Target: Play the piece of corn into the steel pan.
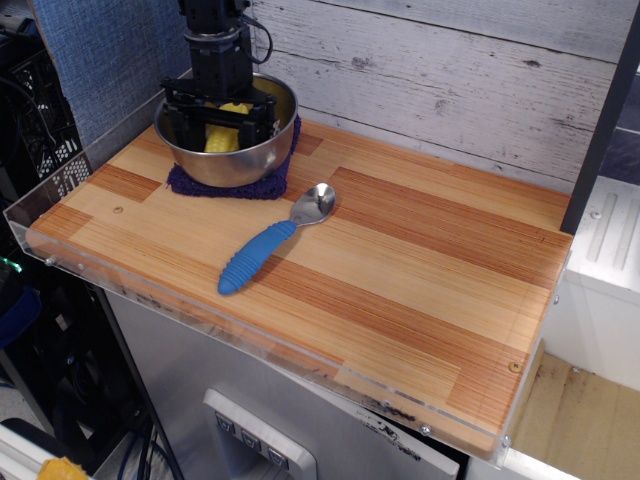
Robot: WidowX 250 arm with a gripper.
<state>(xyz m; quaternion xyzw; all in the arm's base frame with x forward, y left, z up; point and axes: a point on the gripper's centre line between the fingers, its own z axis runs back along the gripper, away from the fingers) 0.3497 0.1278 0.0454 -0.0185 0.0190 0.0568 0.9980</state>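
Note:
The yellow piece of corn (221, 139) lies inside the shiny steel pan (228, 170) at the back left of the wooden board. My black gripper (222, 122) reaches down into the pan from above. Its fingers (262, 116) are spread wide on either side of the corn, and they do not seem to press on it. The gripper body hides part of the corn and the pan's far rim.
The pan stands on a dark purple knitted cloth (192, 185). A spoon with a blue ribbed handle (262, 252) lies on the wooden board (400, 270) right and in front of the pan. A clear plastic rim edges the board. A plank wall stands behind.

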